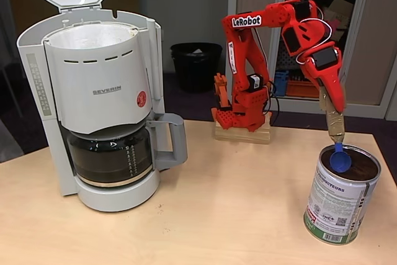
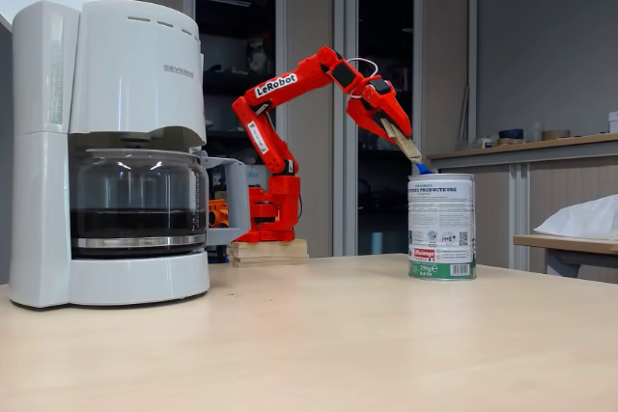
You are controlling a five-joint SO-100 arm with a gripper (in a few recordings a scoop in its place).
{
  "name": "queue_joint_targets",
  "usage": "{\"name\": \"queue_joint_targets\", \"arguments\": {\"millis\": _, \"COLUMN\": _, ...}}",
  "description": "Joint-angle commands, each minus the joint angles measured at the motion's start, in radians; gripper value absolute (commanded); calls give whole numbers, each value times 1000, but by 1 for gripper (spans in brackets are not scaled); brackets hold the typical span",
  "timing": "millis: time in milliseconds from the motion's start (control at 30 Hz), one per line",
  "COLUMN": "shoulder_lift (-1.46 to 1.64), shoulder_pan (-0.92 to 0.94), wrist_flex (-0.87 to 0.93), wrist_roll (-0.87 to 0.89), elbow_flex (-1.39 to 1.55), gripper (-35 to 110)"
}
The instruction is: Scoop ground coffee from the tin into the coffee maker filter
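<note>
The tin (image 1: 338,206) stands open at the table's right, with dark ground coffee (image 1: 365,167) showing inside. My red gripper (image 1: 335,108) hangs just above its rim, shut on the tan handle of a blue scoop (image 1: 340,159). The scoop's bowl rests at the tin's mouth, over the grounds. In a fixed view from the side, the tin (image 2: 441,229) shows its label, and the gripper (image 2: 394,130) slants down with the scoop (image 2: 423,169) just at the rim. The coffee maker filter (image 1: 93,34) lines the basket of the SEVERIN machine (image 1: 102,91) at the left, whose lid is up.
A glass carafe (image 1: 111,156) with a grey handle sits under the basket, also seen from the side as the carafe (image 2: 135,205). The arm's base stands on a wooden block (image 1: 243,133) at the table's back edge. A black waste bin (image 1: 195,63) is on the floor behind.
</note>
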Motion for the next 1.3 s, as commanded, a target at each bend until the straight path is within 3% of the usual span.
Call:
{"name": "queue_joint_targets", "arguments": {"millis": 0, "shoulder_lift": -11, "shoulder_pan": 0, "wrist_flex": -51, "wrist_roll": 12, "elbow_flex": -9, "gripper": 0}}
{"name": "queue_joint_targets", "arguments": {"millis": 367, "shoulder_lift": -75, "shoulder_pan": -8, "wrist_flex": -227, "wrist_roll": 20, "elbow_flex": 71, "gripper": 0}}
{"name": "queue_joint_targets", "arguments": {"millis": 667, "shoulder_lift": -64, "shoulder_pan": -23, "wrist_flex": -407, "wrist_roll": 138, "elbow_flex": 273, "gripper": 0}}
{"name": "queue_joint_targets", "arguments": {"millis": 1267, "shoulder_lift": 29, "shoulder_pan": -66, "wrist_flex": -383, "wrist_roll": 282, "elbow_flex": 367, "gripper": 20}}
